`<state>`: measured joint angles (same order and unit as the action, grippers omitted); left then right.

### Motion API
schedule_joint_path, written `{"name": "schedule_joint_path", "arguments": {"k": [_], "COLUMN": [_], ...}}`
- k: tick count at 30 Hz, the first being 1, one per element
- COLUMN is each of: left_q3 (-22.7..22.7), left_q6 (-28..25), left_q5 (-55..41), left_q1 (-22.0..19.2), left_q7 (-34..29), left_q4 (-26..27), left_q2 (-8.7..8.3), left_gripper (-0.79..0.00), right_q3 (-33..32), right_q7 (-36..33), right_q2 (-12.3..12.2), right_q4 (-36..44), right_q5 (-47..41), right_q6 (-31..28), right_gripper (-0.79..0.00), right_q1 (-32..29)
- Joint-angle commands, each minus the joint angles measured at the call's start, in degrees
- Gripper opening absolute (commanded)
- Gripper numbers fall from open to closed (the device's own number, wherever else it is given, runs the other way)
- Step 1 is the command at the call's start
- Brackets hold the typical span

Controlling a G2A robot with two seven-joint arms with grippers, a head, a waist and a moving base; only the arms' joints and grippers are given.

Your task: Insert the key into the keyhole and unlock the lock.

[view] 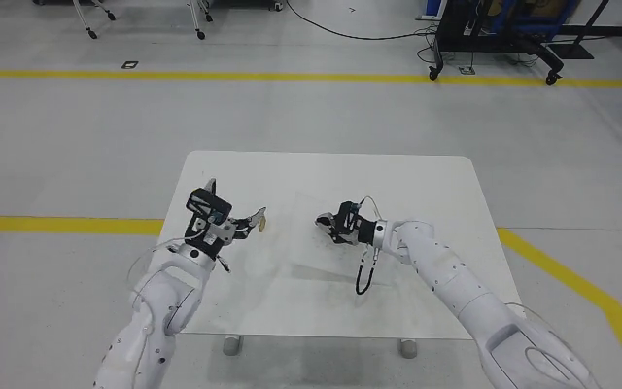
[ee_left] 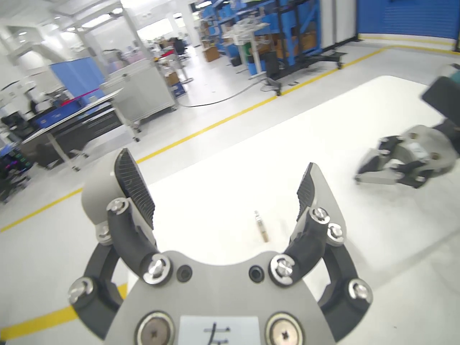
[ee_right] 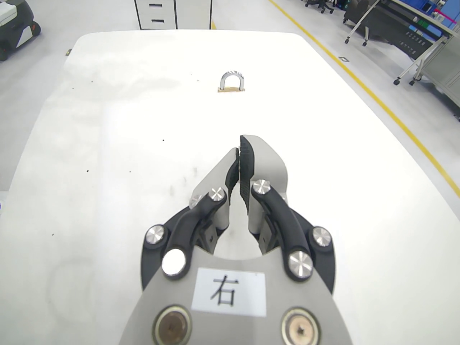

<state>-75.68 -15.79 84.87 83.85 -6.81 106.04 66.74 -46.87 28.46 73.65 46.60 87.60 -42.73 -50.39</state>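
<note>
Padlock (view: 262, 224) is sited on table (view: 418, 185) just beyond the spread left gripper (ee_left: 217, 166), at 9 o'clock from the farther right gripper (ee_right: 240, 145), which is pressed together; broad face is turned toward it. Whether a key is pinched cannot be told.

Both arms wear glossy white shells, the left arm (view: 160, 301) and the right arm (view: 466, 292) alike. A black cable (view: 364, 277) loops under the right wrist behind the jaws, and a black camera block (view: 209, 206) sits behind the left jaws. The jaws have pale grey metal fingers (ee_left: 323, 192) faced with black ribbed pads (ee_left: 134, 181). They ride on black linkages (ee_right: 284, 217) pinned by round silver screws (ee_right: 301, 261). Behind the jaws, a grey plate (ee_left: 215, 281) carries two large cross-head bolts (ee_left: 284, 332) flanking a white label (ee_right: 229, 291) with a black character.
</note>
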Motion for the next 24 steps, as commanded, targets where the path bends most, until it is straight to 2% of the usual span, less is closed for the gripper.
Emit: {"name": "schedule_joint_path", "arguments": {"k": [1,3,9,16,24], "left_q3": [4.82,8.95,17.53,24.24,29.14], "left_q6": [-3.30,-4.21,-0.72,3.71,6.62], "left_q5": [1.61,3.68,4.58,13.21,16.93], "left_q1": [-4.37,-8.27,-15.90,-20.28,-23.75], "left_q7": [-3.17,-5.90,-10.79,-13.54,-14.95], "left_q4": [-2.04,-4.88,-14.01,-20.58,-26.67], "left_q2": [0.44,1.04,3.24,4.95,7.00], "left_gripper": [0.000,0.000,0.000,0.000,0.000], "right_q3": [-0.01,0.00,-0.76,-0.86,-0.62], "right_q7": [1.18,1.49,3.21,4.87,9.03], "right_q2": [-0.10,-0.16,-0.43,-0.63,-0.68], "right_q4": [-0.11,-0.43,-2.04,-4.46,-7.04], "right_q5": [0.69,0.95,0.53,0.84,0.96], "right_q6": [0.64,0.49,0.20,-1.98,-4.67], "right_gripper": [-0.785,-0.785,-0.785,-0.785,-0.785], "right_q1": [-0.18,-0.16,0.05,0.85,1.80]}}
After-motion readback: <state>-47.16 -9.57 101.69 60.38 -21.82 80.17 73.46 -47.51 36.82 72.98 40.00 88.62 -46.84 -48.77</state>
